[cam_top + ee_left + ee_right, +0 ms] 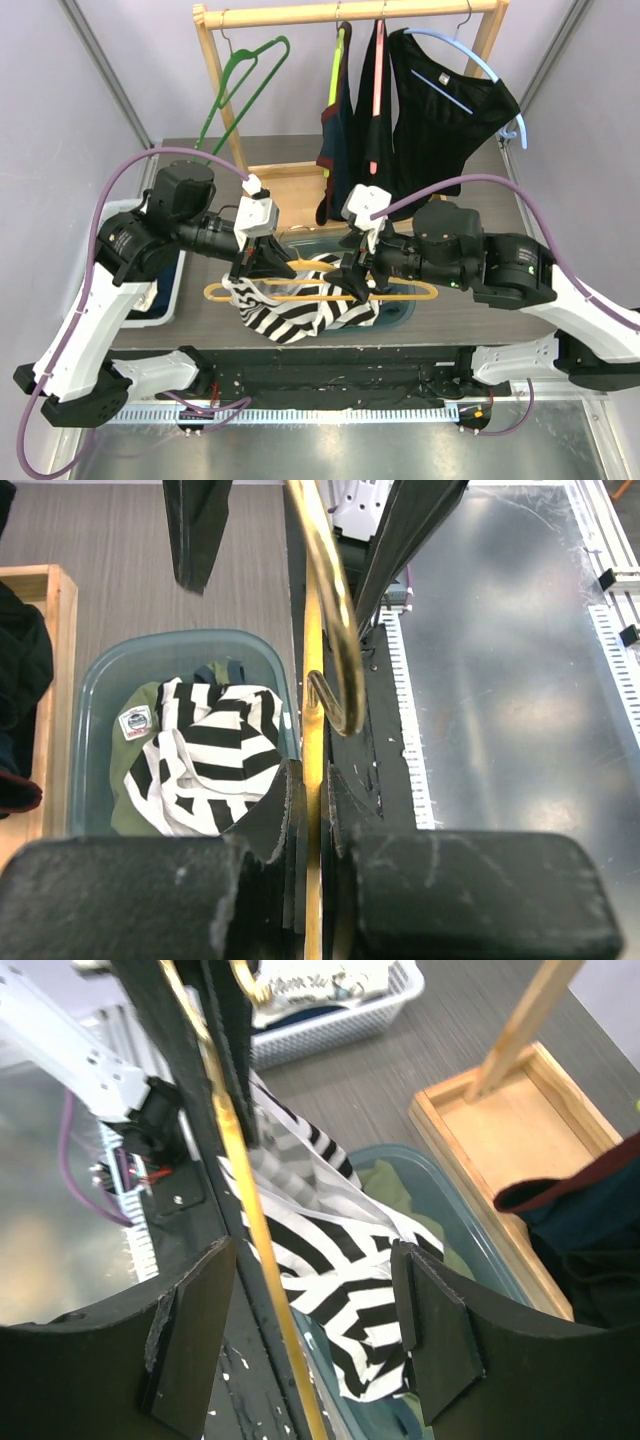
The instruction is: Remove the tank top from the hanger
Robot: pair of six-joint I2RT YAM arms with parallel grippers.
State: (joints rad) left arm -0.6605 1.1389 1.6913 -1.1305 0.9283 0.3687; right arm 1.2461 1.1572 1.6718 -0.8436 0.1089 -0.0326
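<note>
Top external — yellow hanger [310,297] spans left-right; striped tank top [295,320] droops beneath.

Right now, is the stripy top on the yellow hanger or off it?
Partly on. The stripy top drapes from the yellow hanger down into the blue bin. The left fingers pinch the hanger.

The tank top [300,318] is black-and-white striped, its hanger [415,291] yellow, the bin [90,740] grey-blue.

High rear overview — wrist close-ups sharing hanger [313,650]
</note>
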